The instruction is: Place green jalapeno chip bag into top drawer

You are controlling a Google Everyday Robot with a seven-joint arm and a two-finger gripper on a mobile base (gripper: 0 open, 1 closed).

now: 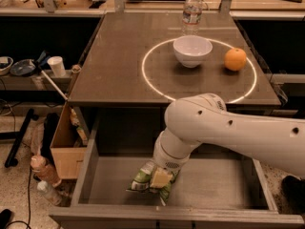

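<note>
The green jalapeno chip bag [142,179] is crumpled in my gripper [158,179], low inside the open top drawer [214,185], left of its middle and near the front wall. The gripper reaches down from the white arm [224,128] and is starting to open around the bag. The bag's lower edge is at or just above the grey drawer bottom; I cannot tell if it touches. The wrist hides the bag's upper part.
On the tabletop [119,70] stand a white bowl [192,50], an orange [235,59] and a water bottle [191,11]. A brown cardboard box [66,147] and bottles [43,173] are on the floor, left of the drawer.
</note>
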